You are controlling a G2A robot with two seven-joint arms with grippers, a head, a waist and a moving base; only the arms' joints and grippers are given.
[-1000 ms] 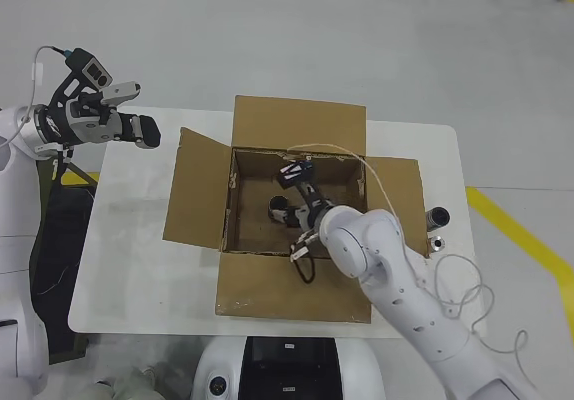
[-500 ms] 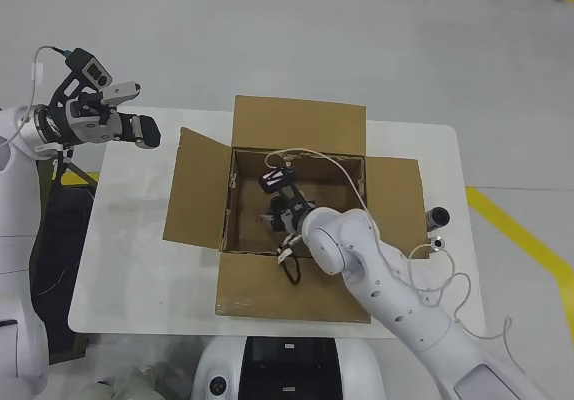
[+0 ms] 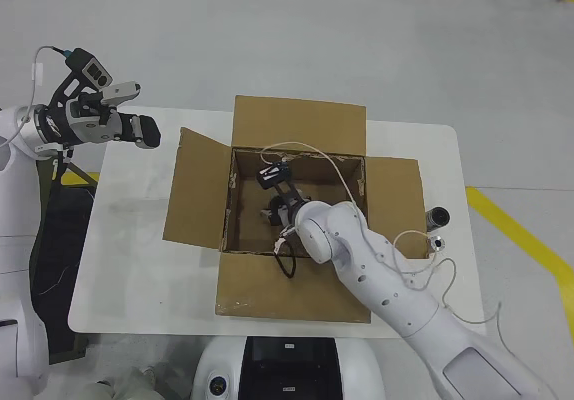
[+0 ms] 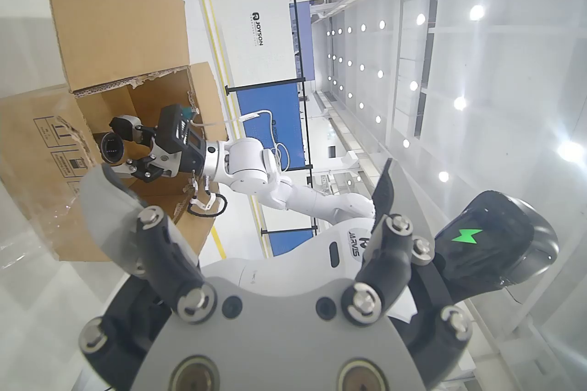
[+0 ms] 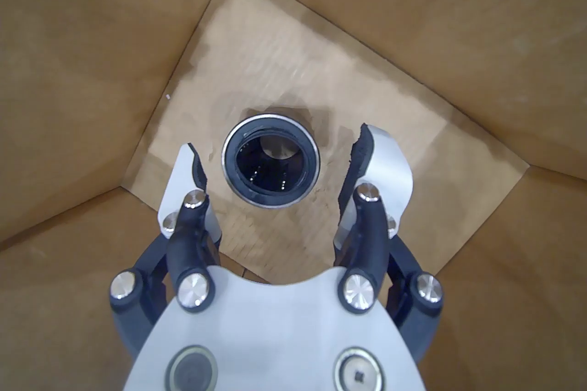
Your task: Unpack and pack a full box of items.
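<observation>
An open cardboard box (image 3: 197, 200) stands mid-table with its flaps spread. My right gripper (image 5: 277, 145) is down inside it, open, its fingers (image 5: 383, 163) on either side of an upright black cylinder with a metal rim (image 5: 270, 163) on the box floor. They hang a little above it, without contact. From above, the same gripper (image 3: 276, 208) is in the box's left half. The left wrist view shows it (image 4: 128, 156) by the cylinder (image 4: 111, 145). My left gripper (image 4: 238, 177) is open and holds nothing, hanging over the table's far left corner (image 3: 139, 130).
A second dark cylinder (image 3: 437, 217) and a small pale part (image 3: 437, 242) lie on the white table (image 3: 127, 250) right of the box. The right arm's white cable (image 3: 327, 165) loops over the box opening. Bare tabletop lies left of the box.
My right gripper has moved leftward inside the box, from its middle to above the cylinder. The left arm has stayed still.
</observation>
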